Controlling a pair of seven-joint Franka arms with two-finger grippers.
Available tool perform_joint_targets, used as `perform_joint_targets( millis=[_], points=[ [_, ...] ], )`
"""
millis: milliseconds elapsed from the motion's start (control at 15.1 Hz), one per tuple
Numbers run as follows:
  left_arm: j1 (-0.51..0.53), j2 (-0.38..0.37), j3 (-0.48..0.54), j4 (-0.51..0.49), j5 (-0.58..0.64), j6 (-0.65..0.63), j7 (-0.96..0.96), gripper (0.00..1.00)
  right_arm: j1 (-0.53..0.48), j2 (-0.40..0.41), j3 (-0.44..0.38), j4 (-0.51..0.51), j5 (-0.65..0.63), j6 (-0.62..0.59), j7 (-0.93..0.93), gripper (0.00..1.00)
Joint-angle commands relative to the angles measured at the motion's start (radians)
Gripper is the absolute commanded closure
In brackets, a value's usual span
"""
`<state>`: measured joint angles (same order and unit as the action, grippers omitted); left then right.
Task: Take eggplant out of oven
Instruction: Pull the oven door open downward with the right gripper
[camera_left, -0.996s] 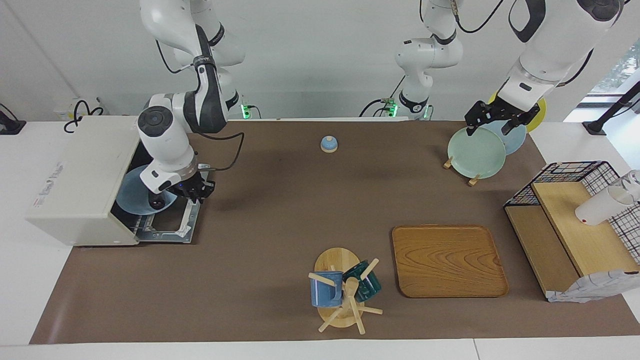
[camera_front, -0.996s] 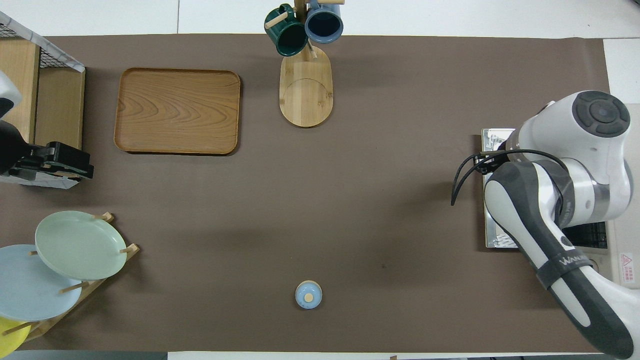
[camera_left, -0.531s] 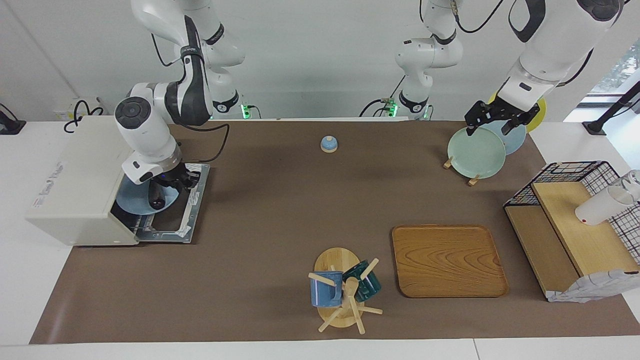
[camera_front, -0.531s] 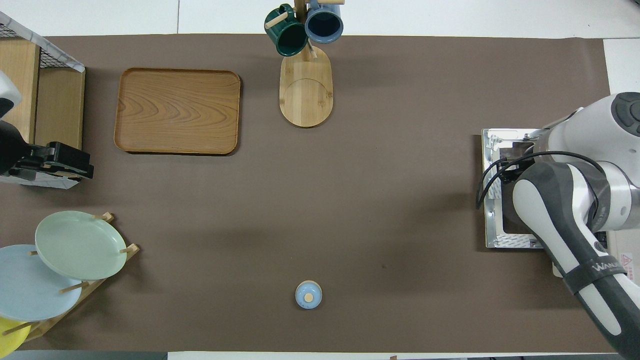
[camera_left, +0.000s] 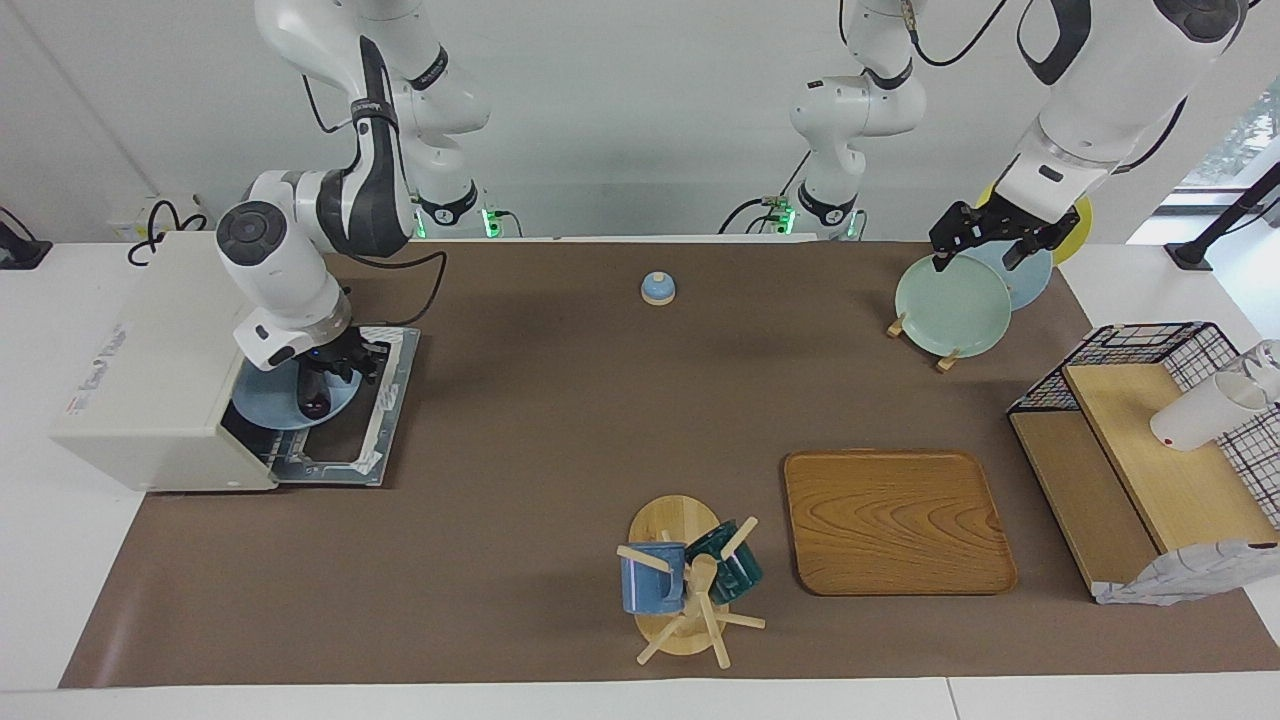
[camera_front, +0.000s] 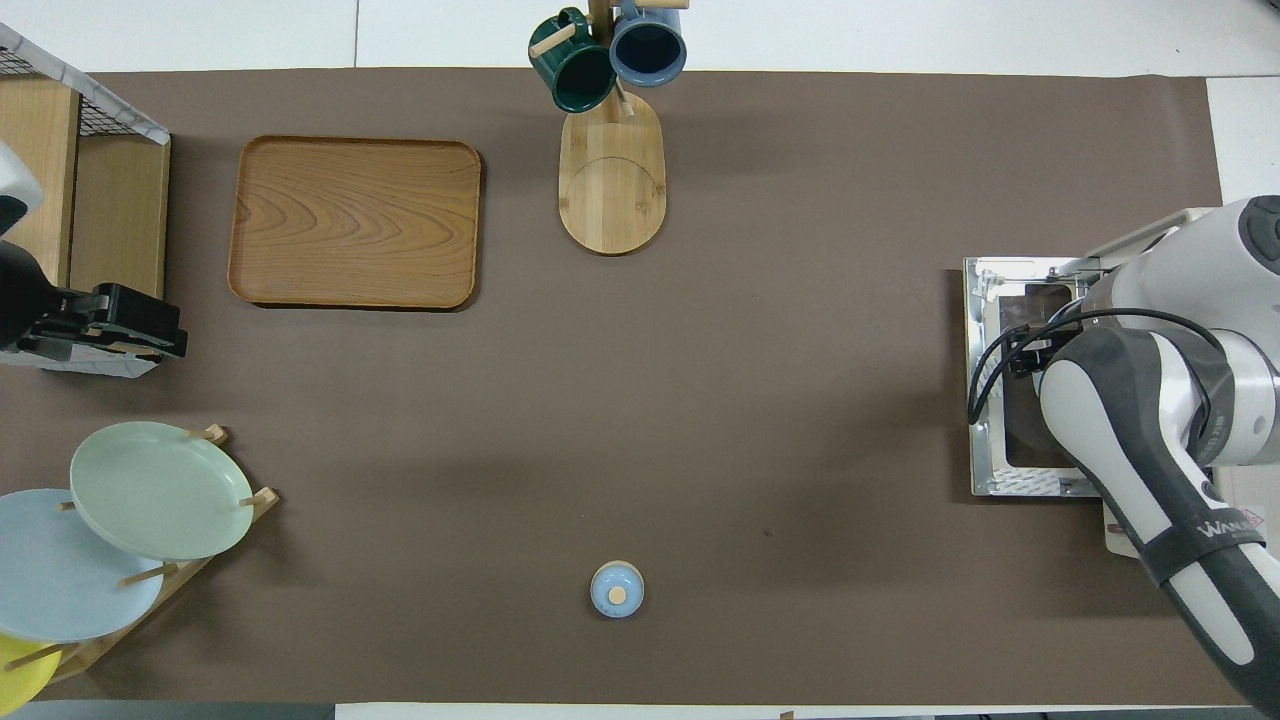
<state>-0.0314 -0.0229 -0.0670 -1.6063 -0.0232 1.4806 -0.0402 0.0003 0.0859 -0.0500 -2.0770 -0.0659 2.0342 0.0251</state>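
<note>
Facing view shows right gripper (camera_left: 322, 382), opening unclear, over eggplant (camera_left: 313, 400) at its 6 o'clock; overhead hides eggplant and part of gripper under arm.

Plain white wall (camera_left: 620, 120) at the robots' end – a white table (camera_left: 60, 560) under a brown mat (camera_left: 560, 420), window (camera_left: 1240, 140) toward the left arm's end.

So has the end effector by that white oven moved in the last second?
Yes. The right end effector has moved from over the open door's outer edge in toward the oven, and now hangs over the blue plate and eggplant at its mouth.
</note>
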Motion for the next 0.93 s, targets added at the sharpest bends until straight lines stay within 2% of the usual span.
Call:
perform_joint_targets(
  millis=[0, 133, 199, 266, 332, 531, 863],
  points=[
    [0.008, -0.014, -0.001, -0.011, -0.012, 0.001, 0.0, 0.0, -0.017, -0.037, 0.007, -0.07, -0.014, 0.076, -0.028, 0.65],
    [0.008, -0.014, -0.001, -0.011, -0.012, 0.001, 0.002, 0.0, -0.026, -0.041, 0.007, -0.097, -0.014, 0.121, -0.042, 0.66],
    [0.008, -0.014, -0.001, -0.011, -0.012, 0.0, 0.0, 0.0, -0.026, -0.041, 0.007, -0.098, -0.012, 0.123, -0.044, 0.71],
    [0.008, -0.014, -0.001, -0.011, -0.012, 0.0, 0.0, 0.0, -0.026, -0.043, 0.007, -0.098, -0.014, 0.123, -0.05, 0.9],
    [0.008, -0.014, -0.001, -0.011, -0.012, 0.0, 0.0, 0.0, -0.022, -0.043, 0.007, -0.098, -0.015, 0.12, -0.072, 1.0],
    [0.008, -0.014, -0.001, -0.011, -0.012, 0.001, 0.0, 0.0, 0.027, -0.041, 0.012, -0.075, -0.081, 0.068, -0.082, 1.0],
    [0.008, -0.014, -0.001, -0.011, -0.012, 0.0, 0.0, 0.0, 0.272, -0.002, 0.013, 0.101, -0.106, -0.097, 0.134, 1.0]
  ],
)
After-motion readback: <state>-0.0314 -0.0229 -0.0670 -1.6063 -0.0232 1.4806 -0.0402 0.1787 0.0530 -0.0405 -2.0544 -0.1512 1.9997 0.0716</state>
